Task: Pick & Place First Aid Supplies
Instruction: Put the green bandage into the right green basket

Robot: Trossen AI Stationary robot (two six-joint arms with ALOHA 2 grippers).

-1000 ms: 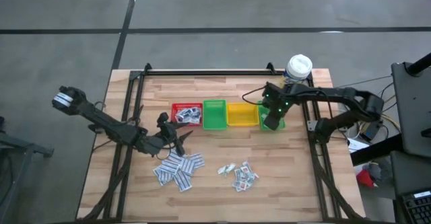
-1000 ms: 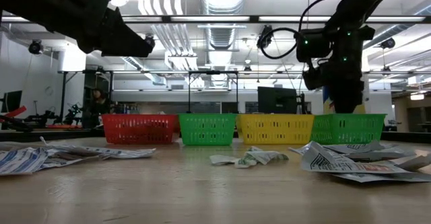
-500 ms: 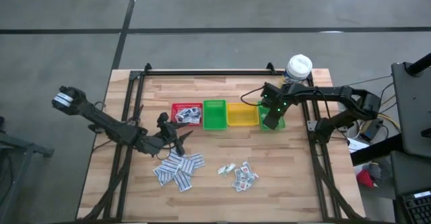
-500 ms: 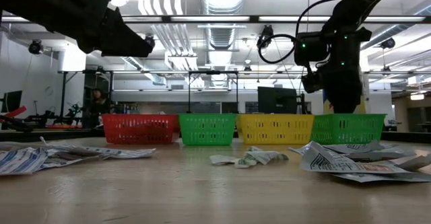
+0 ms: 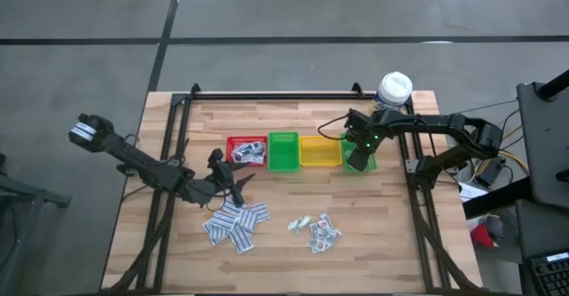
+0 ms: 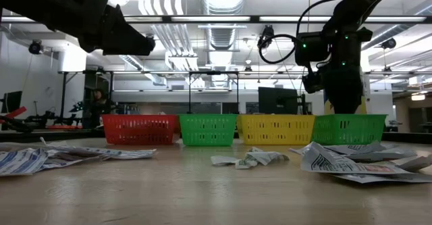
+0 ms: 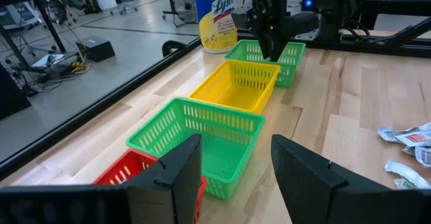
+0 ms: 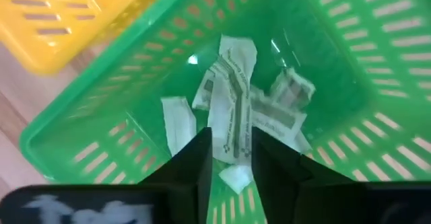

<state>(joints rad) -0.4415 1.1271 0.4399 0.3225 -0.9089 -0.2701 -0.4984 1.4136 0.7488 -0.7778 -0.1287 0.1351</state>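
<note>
My right gripper [image 8: 232, 160] points down into the right-hand green bin [image 8: 350, 62], at the right end of the bin row [image 5: 368, 163]. Its fingers stand apart, with a white printed packet [image 8: 232, 96] in the gap below them. More white packets [image 8: 286, 106] lie on that bin's floor. Three groups of packets [image 5: 236, 223] [image 5: 316, 229] rest flat on the wooden table. My left gripper [image 5: 238, 180] hangs open above the table, between the red bin [image 5: 246, 150] and the left heap, with nothing between its fingers [image 7: 168, 183]. My right gripper's fingers [image 8: 202, 157] flank the near end of a white packet [image 8: 232, 146] from above, inside the green bin. I cannot tell whether they touch it. The packet's far end lies toward the bin's floor.
Red, green [image 5: 283, 151], yellow [image 5: 319, 151] and green bins stand in a row at the table's middle. The red one holds packets. A white-capped bottle with a yellow label [image 5: 394, 90] stands at the far right corner. Black frame rails [image 5: 267, 95] run along the table's edges.
</note>
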